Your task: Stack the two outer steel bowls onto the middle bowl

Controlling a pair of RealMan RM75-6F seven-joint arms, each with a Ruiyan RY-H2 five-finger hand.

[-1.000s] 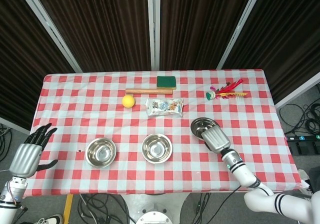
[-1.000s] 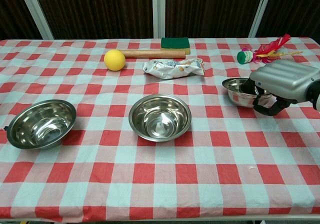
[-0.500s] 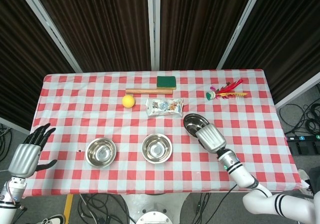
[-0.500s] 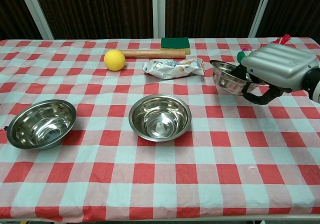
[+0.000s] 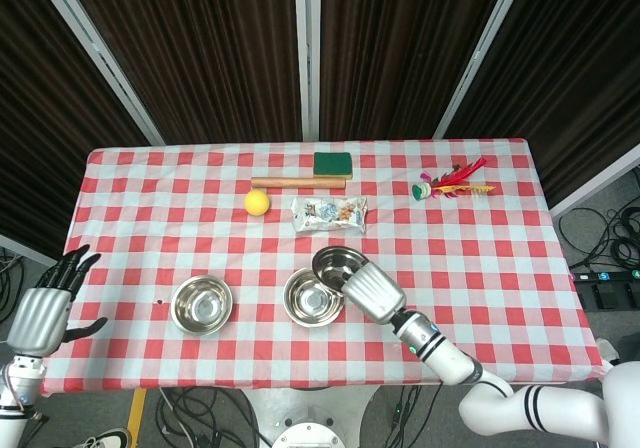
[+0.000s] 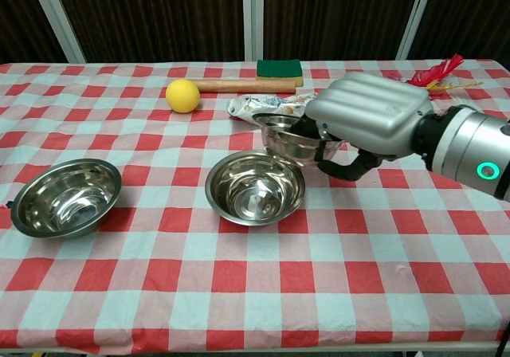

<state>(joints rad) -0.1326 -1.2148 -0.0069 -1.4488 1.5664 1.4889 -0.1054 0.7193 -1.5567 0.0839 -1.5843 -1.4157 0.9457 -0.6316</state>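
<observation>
My right hand [image 5: 372,291] [image 6: 365,120] holds a steel bowl [image 5: 337,264] [image 6: 286,137] in the air, just above the right rim of the middle bowl [image 5: 312,298] [image 6: 253,188]. The held bowl tilts slightly and its right part is hidden by the hand. The left bowl [image 5: 201,304] [image 6: 64,197] sits on the checked cloth with nothing in it. My left hand [image 5: 45,306] hangs off the table's left edge with its fingers spread and nothing in it.
At the back lie a yellow ball [image 5: 258,202] [image 6: 182,96], a wooden stick [image 5: 297,182], a green sponge [image 5: 333,163], a snack bag [image 5: 329,213] and a red feathered toy [image 5: 455,182]. The red-and-white checked table [image 5: 500,268] spans both views.
My right hand has lifted the right bowl off the cloth and carried it left, from the table's right side to just over the middle bowl. The left hand has drifted slightly left.
</observation>
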